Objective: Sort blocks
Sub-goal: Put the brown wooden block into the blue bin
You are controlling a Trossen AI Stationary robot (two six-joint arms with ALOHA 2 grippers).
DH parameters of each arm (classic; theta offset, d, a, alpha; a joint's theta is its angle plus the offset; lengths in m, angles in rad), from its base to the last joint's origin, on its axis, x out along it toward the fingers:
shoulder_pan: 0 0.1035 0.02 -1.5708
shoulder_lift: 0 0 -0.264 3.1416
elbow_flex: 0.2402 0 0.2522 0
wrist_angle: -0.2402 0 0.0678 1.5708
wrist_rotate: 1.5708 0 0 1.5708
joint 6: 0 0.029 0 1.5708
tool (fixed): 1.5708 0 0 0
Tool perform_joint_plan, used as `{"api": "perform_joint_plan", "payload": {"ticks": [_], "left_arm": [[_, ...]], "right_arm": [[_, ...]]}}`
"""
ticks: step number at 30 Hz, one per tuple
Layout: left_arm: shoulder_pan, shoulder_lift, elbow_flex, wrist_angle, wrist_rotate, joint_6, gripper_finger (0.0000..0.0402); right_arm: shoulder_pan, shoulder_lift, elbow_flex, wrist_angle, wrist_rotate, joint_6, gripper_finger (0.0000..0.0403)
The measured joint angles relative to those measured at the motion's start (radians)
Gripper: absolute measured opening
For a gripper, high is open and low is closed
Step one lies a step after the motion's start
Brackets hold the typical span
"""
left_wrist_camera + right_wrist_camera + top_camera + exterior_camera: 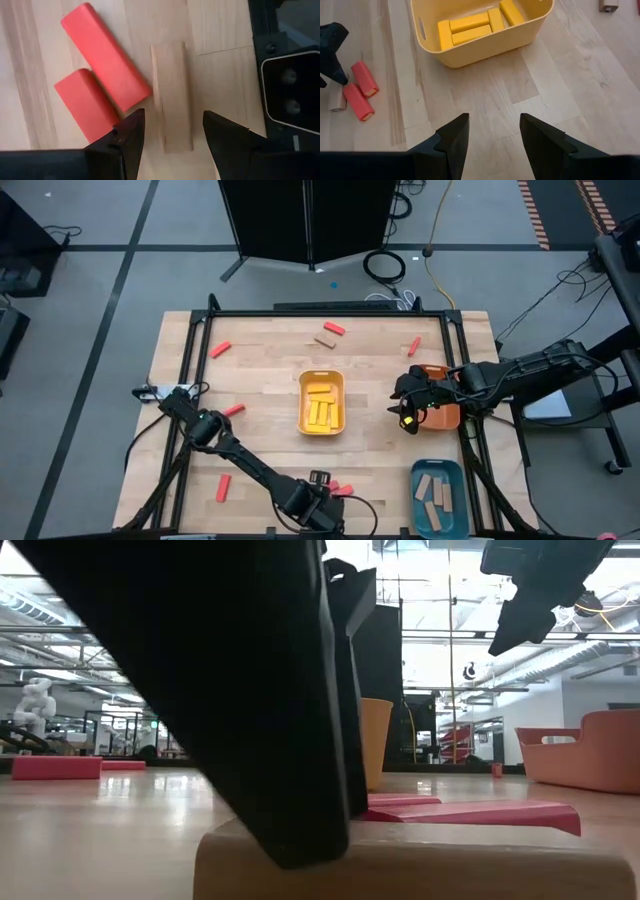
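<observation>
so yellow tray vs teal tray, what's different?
Colour: the yellow tray is yellow, the teal tray is teal. Contents: the yellow tray holds yellow blocks, the teal tray holds tan blocks. Place: the yellow tray sits mid-table, the teal tray at the table's near right corner. Both are rounded rectangular trays, upright, partly filled with one colour only.

Low view: left arm (250, 690) blocks a small part of table; tan block (420, 865) cut by bottom edge.

A robotics lab: open hall with ceiling ducts (560, 660), floor cables (385, 265), and a framed wooden worktable (270, 380).
</observation>
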Motion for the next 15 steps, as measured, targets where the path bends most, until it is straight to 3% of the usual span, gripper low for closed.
{"api": "perform_joint_plan", "payload": {"ticks": [15], "left_arm": [[0.005,0.029,0.002,0.011,0.024,0.021,0.0182]], "right_arm": [[0.000,0.000,0.000,-0.001,-0.001,0.004,0.0169]]}}
